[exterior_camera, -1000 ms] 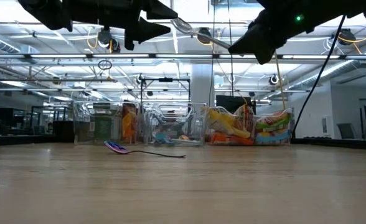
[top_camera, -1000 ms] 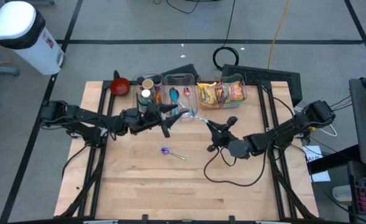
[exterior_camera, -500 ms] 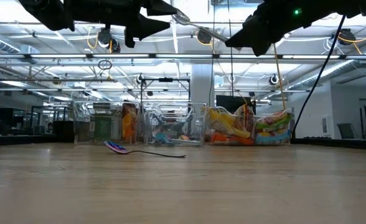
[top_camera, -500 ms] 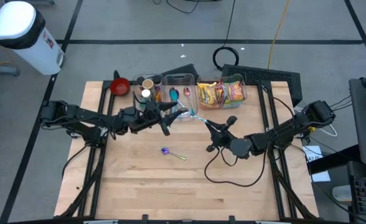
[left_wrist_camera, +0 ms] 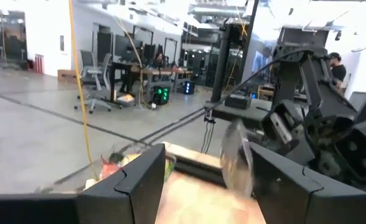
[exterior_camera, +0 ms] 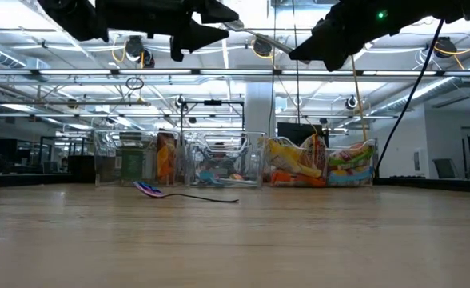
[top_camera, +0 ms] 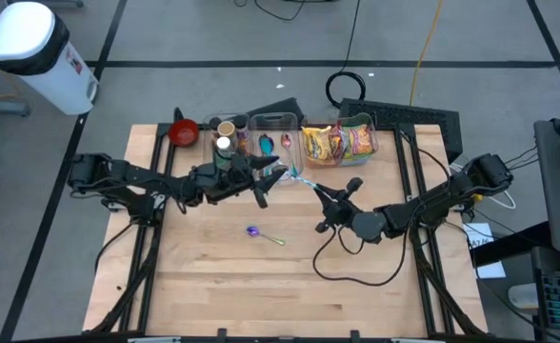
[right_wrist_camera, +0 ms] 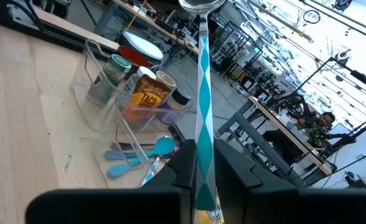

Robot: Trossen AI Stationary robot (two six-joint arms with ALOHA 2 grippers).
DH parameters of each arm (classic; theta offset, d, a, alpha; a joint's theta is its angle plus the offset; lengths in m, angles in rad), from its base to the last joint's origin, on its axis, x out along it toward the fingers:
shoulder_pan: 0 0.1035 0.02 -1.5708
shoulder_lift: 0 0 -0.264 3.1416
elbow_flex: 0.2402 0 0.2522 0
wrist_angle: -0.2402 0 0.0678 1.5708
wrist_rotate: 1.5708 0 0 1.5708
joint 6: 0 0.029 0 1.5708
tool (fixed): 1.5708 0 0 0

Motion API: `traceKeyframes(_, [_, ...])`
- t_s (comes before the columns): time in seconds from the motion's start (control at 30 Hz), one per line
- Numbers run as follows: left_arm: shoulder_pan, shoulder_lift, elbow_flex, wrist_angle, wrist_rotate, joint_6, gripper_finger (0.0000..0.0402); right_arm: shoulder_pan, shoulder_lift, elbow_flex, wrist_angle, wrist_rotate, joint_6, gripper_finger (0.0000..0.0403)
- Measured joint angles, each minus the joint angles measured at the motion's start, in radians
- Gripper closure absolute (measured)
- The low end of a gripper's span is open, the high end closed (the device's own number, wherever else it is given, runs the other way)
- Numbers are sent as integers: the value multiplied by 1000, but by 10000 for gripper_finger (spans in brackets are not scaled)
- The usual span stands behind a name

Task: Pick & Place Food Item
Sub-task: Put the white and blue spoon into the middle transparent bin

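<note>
Since a second ago my left gripper (top_camera: pixel 273 177) has slid right toward the spoon (top_camera: pixel 296 177) bowl, fingers partly open with nothing gripped. My right gripper (top_camera: pixel 320 197) has its fingers clamped on the teal-checked spoon handle, holding it raised just in front of the clear bins (top_camera: pixel 272 122). On the wooden surface (top_camera: pixel 356 286) I see a purple spoon (top_camera: pixel 264 234) lying mid-table.

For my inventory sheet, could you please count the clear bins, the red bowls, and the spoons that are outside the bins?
Clear bins: 3
Red bowl: 1
Spoons outside bins: 2 (loose spoon on the table, held spoon in the right tool)
Total: 6
</note>
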Motion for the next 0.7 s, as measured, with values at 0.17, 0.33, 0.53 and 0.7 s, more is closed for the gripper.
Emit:
traceKeyframes(0.17, [0,2,18,0,-1,18,179,0,0,0,0,0,-6,381])
traceKeyframes(0.33, [0,2,18,-2,-1,4,234,0,0,0,0,0,-11,381])
traceKeyframes(0.53, [0,-1,18,-5,24,-4,370,0,0,0,-2,0,9,373])
traceKeyframes(0.7, [0,-25,18,-24,27,50,384,0,0,1,-2,-14,77,351])
